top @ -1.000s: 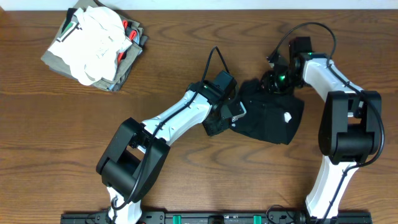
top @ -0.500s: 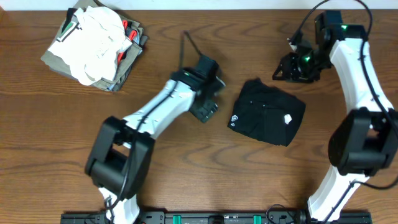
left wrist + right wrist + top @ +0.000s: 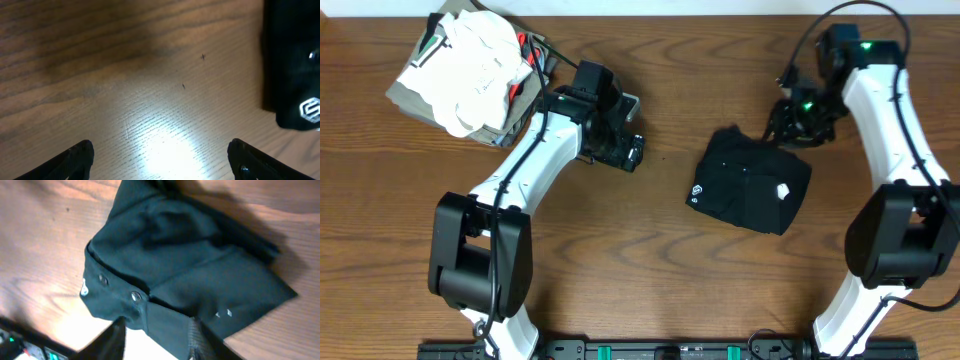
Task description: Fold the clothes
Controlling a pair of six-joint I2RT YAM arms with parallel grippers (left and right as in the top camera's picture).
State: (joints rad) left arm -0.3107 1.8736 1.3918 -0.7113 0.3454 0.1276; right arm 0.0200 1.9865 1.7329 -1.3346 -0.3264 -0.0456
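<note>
A folded black garment (image 3: 750, 190) lies right of center on the wooden table (image 3: 650, 270), the left claw (image 3: 160, 162) open well apart, the right claw (image 3: 156, 340) hovering above the garment, not touching it.

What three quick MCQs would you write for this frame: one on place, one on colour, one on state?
1. Where does the stack of folded garments sit in the overhead view?
A. top left of the table
B. bottom right
C. dead centre

2. What colour is the lone garment by the right gripper?
A. red
B. black
C. olive

3. How is the left gripper?
A. shut on the lone garment
B. shut on the stack
C. open over bare wood

Answers:
1 A, the stack lies toward the far left corner.
2 B, it is black with a small white logo.
3 C, the left wrist view shows its fingers wide apart with only the table between them.
</note>
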